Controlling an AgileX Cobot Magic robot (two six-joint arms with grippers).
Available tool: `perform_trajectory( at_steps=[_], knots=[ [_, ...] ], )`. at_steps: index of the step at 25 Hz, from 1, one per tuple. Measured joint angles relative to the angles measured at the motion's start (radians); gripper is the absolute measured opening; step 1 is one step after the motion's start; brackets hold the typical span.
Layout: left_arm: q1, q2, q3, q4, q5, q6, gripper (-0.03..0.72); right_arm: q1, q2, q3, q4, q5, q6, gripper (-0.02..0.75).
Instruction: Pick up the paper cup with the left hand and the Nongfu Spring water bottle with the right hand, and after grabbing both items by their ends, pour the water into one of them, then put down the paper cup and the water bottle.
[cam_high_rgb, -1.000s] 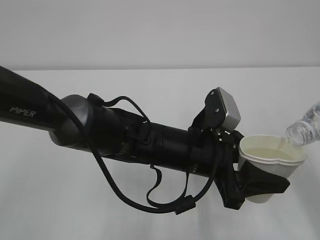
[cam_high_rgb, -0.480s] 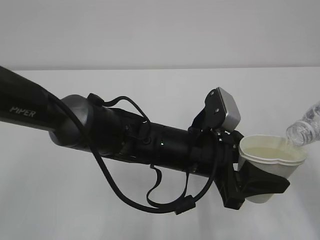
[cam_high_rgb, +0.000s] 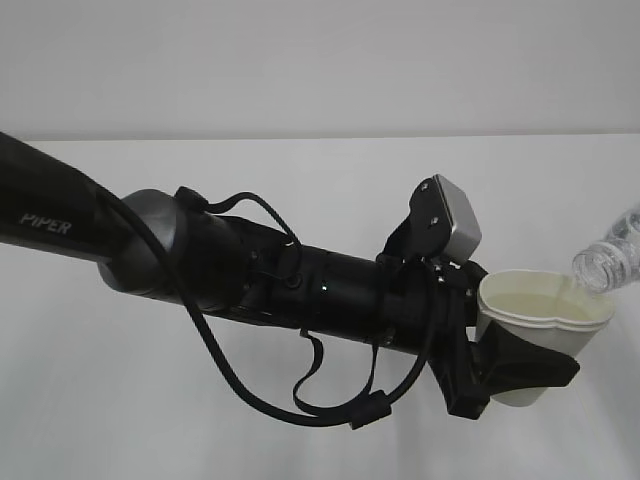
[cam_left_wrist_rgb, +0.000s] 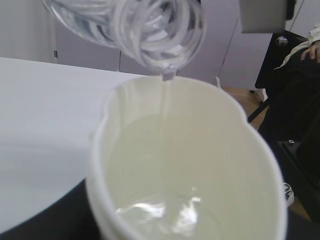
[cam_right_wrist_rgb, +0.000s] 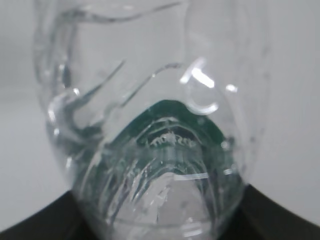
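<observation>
My left gripper is shut on the off-white paper cup, holding it upright above the table at the right. The cup's rim is squeezed out of round, and a dark finger shows beside its wall. The clear Nongfu Spring water bottle tilts in from the right edge with its open neck just over the far rim. A thin stream of water runs into the cup, where water reaches well up toward the rim. My right gripper is shut on the bottle's base; green label shows through.
The white table runs back to a pale wall. My left arm, with its looped cables, crosses the middle. Past the table edge on the right are a seated person, dark furniture and floor.
</observation>
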Motion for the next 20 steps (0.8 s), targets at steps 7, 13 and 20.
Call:
perform_trajectory(
  at_steps=[7, 13, 20],
  knots=[
    [0.0, 0.0, 0.0, 0.0, 0.0, 0.0, 0.414, 0.0, 0.0, 0.0, 0.0, 0.0, -0.001, 0.402],
    [0.0, 0.0, 0.0, 0.0, 0.0, 0.0, 0.414, 0.0, 0.0, 0.0, 0.0, 0.0, 0.02, 0.402],
    [0.0, 0.0, 0.0, 0.0, 0.0, 0.0, 0.414, 0.0, 0.0, 0.0, 0.0, -0.002, 0.072, 0.402]
  ],
)
